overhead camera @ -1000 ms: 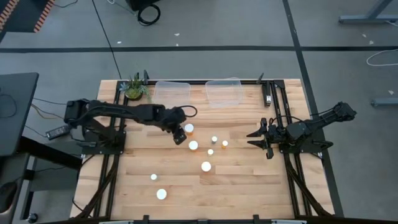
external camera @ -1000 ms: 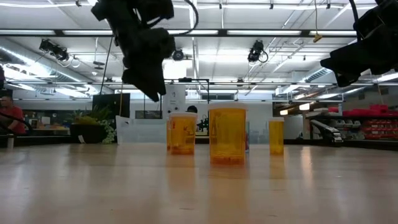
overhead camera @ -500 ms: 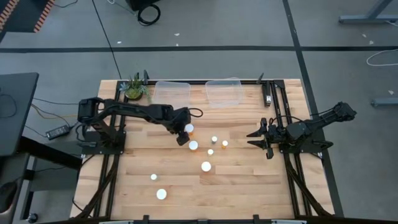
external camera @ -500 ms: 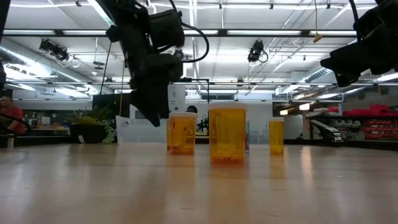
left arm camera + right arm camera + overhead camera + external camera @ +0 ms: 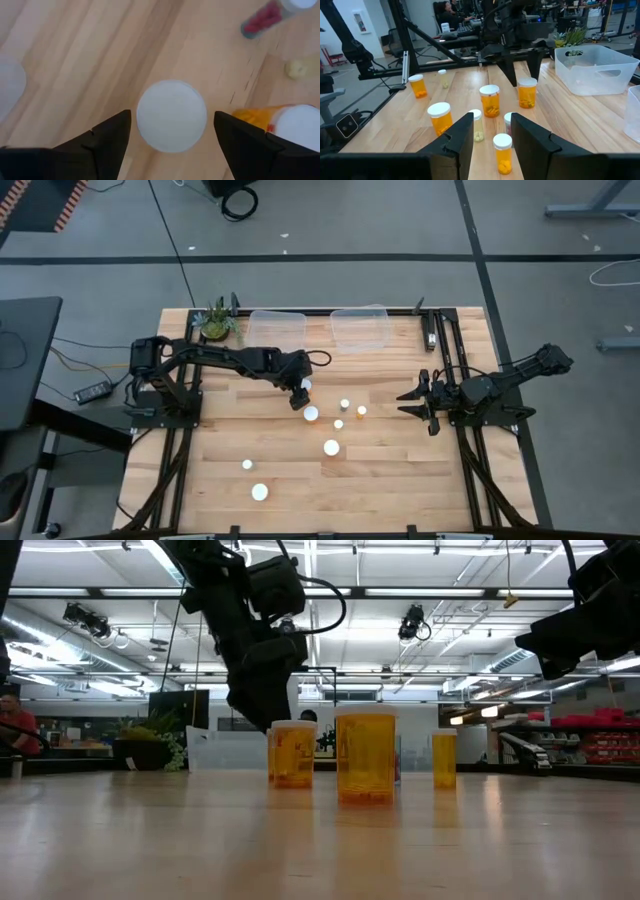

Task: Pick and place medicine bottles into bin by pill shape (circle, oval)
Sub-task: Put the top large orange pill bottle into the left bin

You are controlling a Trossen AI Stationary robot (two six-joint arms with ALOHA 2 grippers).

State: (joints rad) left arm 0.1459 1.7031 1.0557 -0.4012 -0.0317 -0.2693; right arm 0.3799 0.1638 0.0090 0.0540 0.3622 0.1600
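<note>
The left gripper (image 5: 297, 392) is covering most of a white-capped orange medicine bottle (image 5: 304, 385) beside the clear plastic bin (image 5: 275, 328), its pills showing too small to tell.

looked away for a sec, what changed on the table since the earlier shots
The left gripper swung right and came down over a white-capped medicine bottle, fingers open either side of it, nothing gripped yet. The right gripper stayed parked at the right; the other bottles did not move.

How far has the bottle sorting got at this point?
Nothing is sorted: both bins look empty. The left gripper hangs open over a white-capped bottle, not yet gripping. All bottles are on the table; the right gripper waits at the right side.
</note>
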